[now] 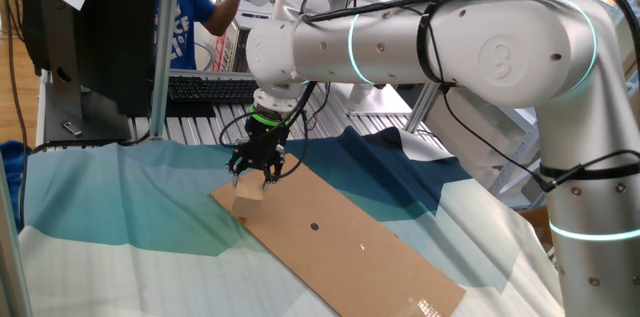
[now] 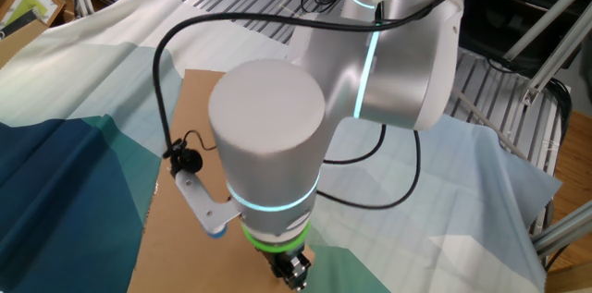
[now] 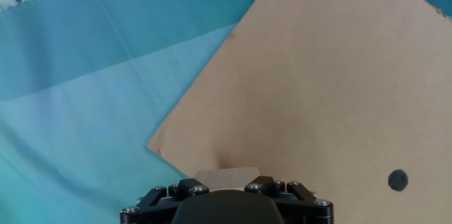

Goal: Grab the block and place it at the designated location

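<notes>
The block (image 1: pixel 248 195), a small light tan wooden cube, hangs in my gripper (image 1: pixel 256 175) just over the near-left corner of the brown cardboard sheet (image 1: pixel 350 247). In the hand view the block's top (image 3: pixel 227 175) shows between the black jaws, which press on its sides. The designated location, a dark round dot (image 1: pixel 314 226), lies on the sheet to the right of the gripper. In the hand view the dot (image 3: pixel 397 179) is at lower right. In the other fixed view the arm hides most of the gripper (image 2: pixel 294 271).
A teal and white cloth (image 1: pixel 120 207) covers the table under the cardboard (image 3: pixel 318 75). Small white marks (image 1: pixel 430 307) lie near the sheet's right end. A keyboard (image 1: pixel 210 87), a monitor (image 1: pixel 90 27) and a person in blue (image 1: pixel 185 17) are behind the table.
</notes>
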Motion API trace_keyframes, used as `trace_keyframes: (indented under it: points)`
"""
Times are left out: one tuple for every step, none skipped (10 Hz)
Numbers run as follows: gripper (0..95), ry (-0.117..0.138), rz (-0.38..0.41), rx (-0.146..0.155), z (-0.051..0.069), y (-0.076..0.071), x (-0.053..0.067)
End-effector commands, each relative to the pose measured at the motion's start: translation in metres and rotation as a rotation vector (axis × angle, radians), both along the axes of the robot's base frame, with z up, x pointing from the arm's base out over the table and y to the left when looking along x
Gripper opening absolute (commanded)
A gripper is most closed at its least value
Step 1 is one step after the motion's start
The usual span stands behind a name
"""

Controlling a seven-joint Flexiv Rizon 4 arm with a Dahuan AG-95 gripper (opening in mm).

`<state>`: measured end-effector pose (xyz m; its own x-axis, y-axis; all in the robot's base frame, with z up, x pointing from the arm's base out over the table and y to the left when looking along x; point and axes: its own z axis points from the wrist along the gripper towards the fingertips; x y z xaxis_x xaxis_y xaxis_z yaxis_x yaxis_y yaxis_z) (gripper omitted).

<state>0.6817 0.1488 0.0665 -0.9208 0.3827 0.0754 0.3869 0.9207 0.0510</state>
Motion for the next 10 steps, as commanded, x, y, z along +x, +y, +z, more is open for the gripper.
trace_keyframes:
  points:
    - [0.0, -0.008, 0.026, -0.006, 0.0004, -0.0004, -0.0018]
    - [0.0, -0.008, 0.029, -0.009, 0.0004, -0.0004, -0.0018]
    - [0.0, -0.008, 0.026, -0.013, 0.0004, -0.0004, -0.0018]
    - [0.0, -0.007, 0.024, -0.016, 0.0004, -0.0004, -0.0018]
    - [0.0, -0.006, 0.025, -0.014, 0.0004, -0.0004, -0.0018]
    - [0.0, -0.004, 0.031, -0.012, 0.0005, -0.0004, -0.0019]
    - [0.0, -0.005, 0.033, -0.011, 0.0006, -0.0004, -0.0019]
    - [0.0, -0.003, 0.034, -0.011, 0.0007, -0.0004, -0.0019]
    - [0.0, -0.004, 0.036, -0.010, 0.0007, -0.0004, -0.0019]
    - [0.0, -0.005, 0.046, -0.015, 0.0012, -0.0006, -0.0020]
